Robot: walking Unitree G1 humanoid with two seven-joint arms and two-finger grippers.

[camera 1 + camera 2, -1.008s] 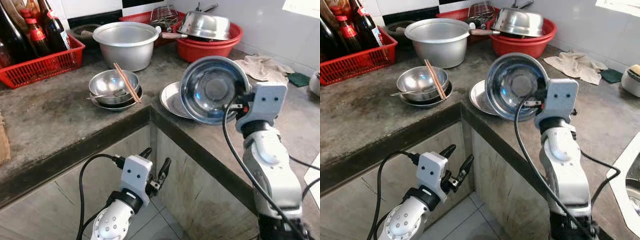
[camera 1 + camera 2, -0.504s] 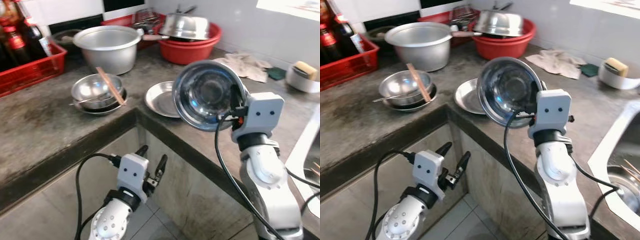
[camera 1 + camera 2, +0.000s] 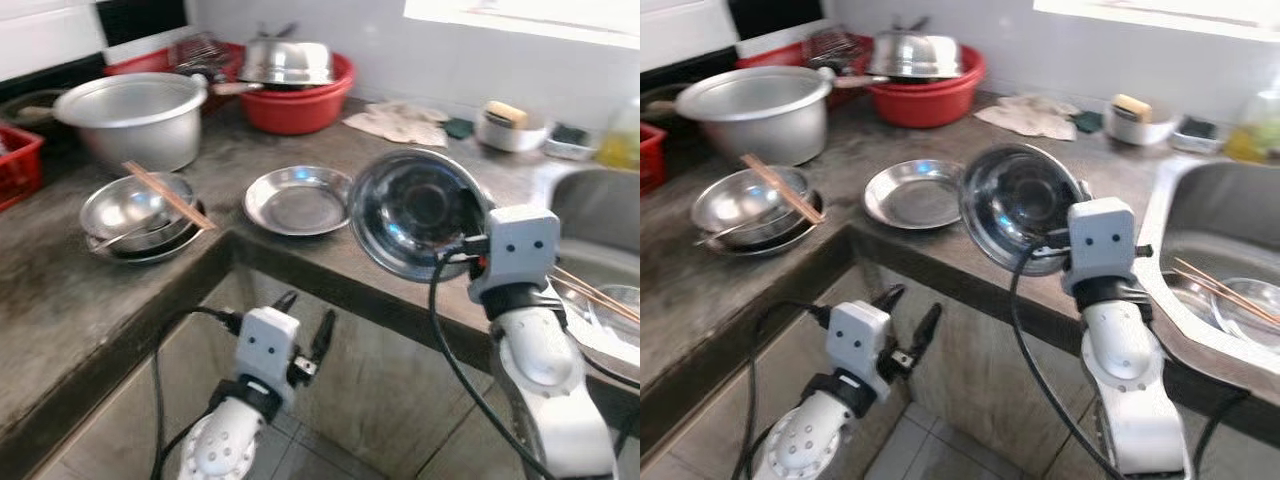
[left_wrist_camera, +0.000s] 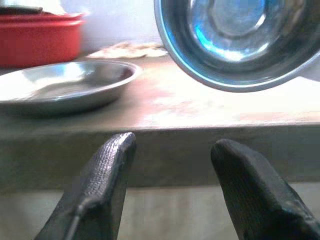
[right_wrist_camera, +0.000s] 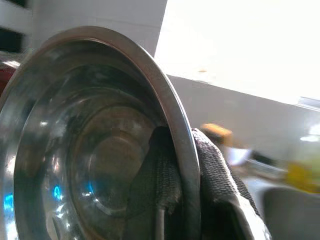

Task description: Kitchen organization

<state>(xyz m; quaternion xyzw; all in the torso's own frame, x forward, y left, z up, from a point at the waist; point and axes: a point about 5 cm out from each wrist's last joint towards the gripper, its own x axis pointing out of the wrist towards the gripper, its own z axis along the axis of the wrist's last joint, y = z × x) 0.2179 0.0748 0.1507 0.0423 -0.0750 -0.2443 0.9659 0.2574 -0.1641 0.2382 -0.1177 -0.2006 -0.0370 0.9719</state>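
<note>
camera has swung toward the steel sink (image 3: pixel 590 215) since the earlier frame, so that sink has come into sight; round shiny steel bowl (image 3: pixel 415 212) remains tilted on edge above the grey concrete worktop (image 3: pixel 300 265) edge. right pincer (image 5: pixel 187 170) clamped on bowl rim, one finger inside, one outside. left pincer (image 4: pixel 170 170) apart, idle below the worktop lip. judged early: flat steel plate (image 3: pixel 297 199) and stacked bowls with chopsticks (image 3: pixel 140 210) not yet moved.
</note>
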